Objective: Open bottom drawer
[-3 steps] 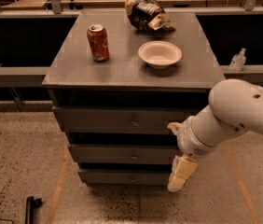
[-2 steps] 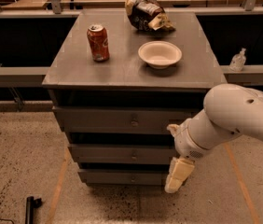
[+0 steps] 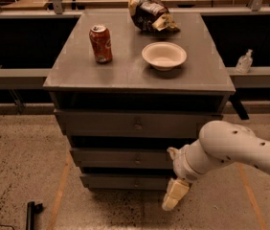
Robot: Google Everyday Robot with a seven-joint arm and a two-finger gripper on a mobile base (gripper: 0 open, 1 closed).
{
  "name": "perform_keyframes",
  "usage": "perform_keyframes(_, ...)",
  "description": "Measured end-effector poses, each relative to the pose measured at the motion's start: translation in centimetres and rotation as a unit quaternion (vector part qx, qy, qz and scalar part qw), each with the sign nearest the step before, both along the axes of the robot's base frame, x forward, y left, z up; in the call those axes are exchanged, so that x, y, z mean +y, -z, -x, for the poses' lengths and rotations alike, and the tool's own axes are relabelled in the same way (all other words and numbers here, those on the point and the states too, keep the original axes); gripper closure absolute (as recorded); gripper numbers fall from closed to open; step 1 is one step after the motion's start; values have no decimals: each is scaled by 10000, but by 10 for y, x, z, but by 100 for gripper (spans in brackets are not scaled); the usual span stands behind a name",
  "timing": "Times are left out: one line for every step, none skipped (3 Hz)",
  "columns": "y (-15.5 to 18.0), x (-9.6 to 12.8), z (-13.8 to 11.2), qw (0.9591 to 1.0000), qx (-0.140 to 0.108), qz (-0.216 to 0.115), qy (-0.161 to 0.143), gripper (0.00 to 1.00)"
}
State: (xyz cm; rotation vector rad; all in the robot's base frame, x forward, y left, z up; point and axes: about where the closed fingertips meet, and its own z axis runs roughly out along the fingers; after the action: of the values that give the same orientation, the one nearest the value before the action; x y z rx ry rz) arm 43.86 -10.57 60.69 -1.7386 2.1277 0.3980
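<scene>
The bottom drawer [image 3: 120,181] is the lowest and slimmest grey front of the three on the grey cabinet, and it sits closed. I can make out its knob. My gripper [image 3: 170,202] hangs on the white arm [image 3: 230,150] at the drawer's right end, in front of it and pointing down toward the floor. The arm's wrist covers the right ends of the middle and bottom drawer fronts.
The middle drawer [image 3: 120,158] and top drawer [image 3: 135,123] are closed above. On the cabinet top [image 3: 125,73] stand a red soda can [image 3: 100,43], a white bowl [image 3: 164,55] and a crumpled chip bag [image 3: 149,11]. A sanitizer bottle [image 3: 244,61] sits on the right ledge. A black object [image 3: 31,213] lies on the floor at the left.
My gripper has moved down and a little to the left, now level with the bottom drawer's right end. The drawers and tabletop objects have not moved.
</scene>
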Motion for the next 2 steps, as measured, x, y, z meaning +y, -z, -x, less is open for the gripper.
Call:
perform_keyframes(47,0,3,9998,-40,-174,24,0)
perform_keyframes(104,4,5,9996,26,-251,-150,0)
